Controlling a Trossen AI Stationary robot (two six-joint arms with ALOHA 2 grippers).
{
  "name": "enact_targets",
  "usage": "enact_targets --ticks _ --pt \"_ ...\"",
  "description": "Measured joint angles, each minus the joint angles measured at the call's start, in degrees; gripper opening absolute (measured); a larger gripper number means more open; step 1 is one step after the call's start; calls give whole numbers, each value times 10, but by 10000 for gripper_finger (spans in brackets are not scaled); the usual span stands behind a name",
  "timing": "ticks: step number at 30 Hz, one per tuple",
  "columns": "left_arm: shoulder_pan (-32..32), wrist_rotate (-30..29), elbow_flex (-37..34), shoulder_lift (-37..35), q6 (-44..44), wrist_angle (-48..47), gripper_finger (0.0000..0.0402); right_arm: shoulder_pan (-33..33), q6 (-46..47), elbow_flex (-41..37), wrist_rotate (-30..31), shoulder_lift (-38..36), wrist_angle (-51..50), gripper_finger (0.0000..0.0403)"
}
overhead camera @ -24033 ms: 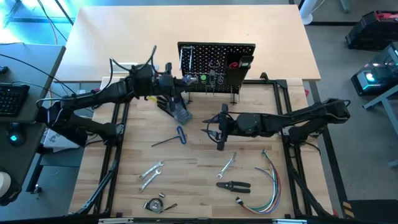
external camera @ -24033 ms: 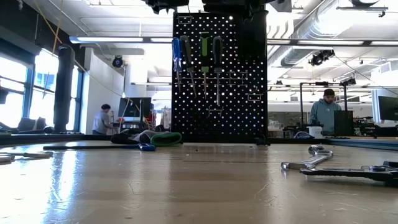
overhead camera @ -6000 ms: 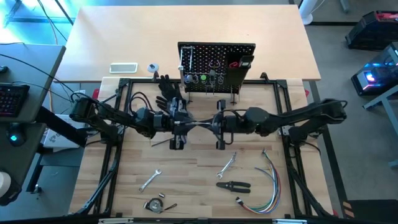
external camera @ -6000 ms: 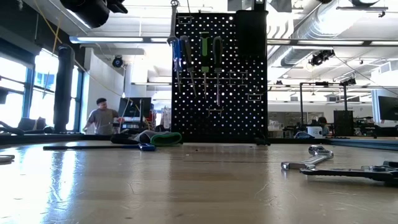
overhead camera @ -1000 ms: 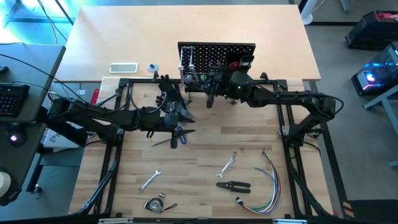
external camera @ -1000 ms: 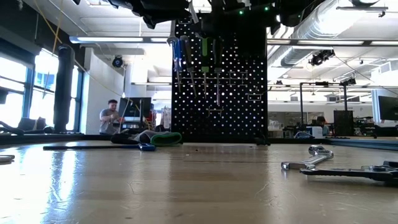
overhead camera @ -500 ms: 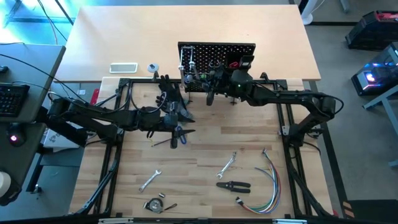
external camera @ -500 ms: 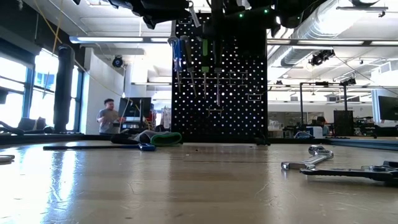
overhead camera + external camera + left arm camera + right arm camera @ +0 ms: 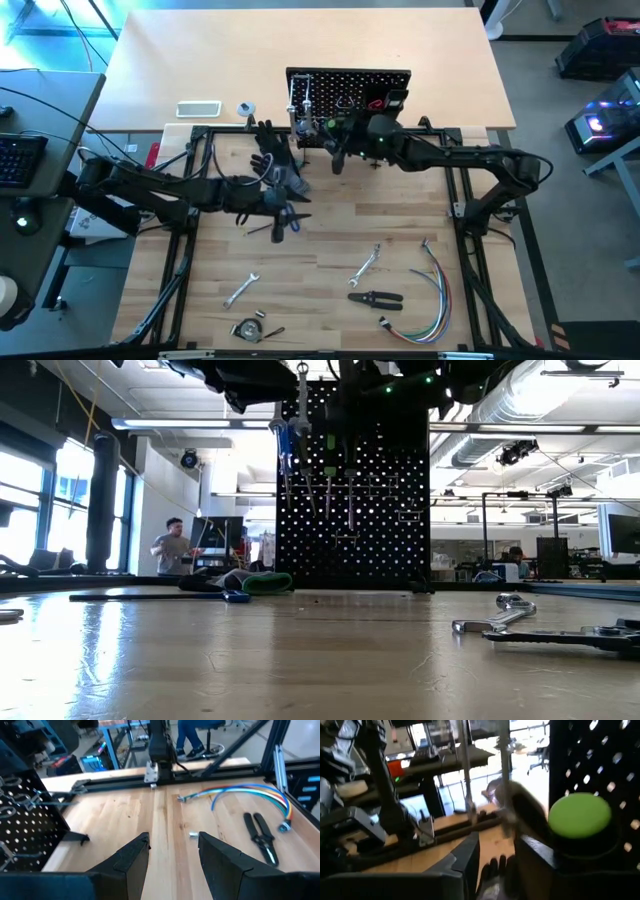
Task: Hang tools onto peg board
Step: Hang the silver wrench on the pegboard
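- The right hand (image 9: 334, 158) hovers at the front of the peg board (image 9: 348, 82), fingers parted, holding nothing, beside a green-topped tool (image 9: 579, 815) hanging there.
- The left hand (image 9: 280, 222) hangs over the wooden surface (image 9: 330, 240) near the blue-handled hex key (image 9: 290, 220), fingers apart and empty.
- Wrenches (image 9: 368, 262) and pliers (image 9: 375, 297) lie flat nearer the front edge.
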Motion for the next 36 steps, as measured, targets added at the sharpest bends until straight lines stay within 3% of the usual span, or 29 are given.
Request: enact_targets --ticks 10,20,27,36 --pt "-40 -4 0 0 -3 -76 162 51 0 0 5 -68 -140 134" --pt "-78 -4 0 33 -13 -107 162 137 18 0 55 -134 -336 134" --pt "-84 -3 0 140 -24 -59 162 216 41 -12 46 -139 -478 134" --pt "-81 -3 0 288 -27 119 162 318 55 -151 37 -138 -408 134"
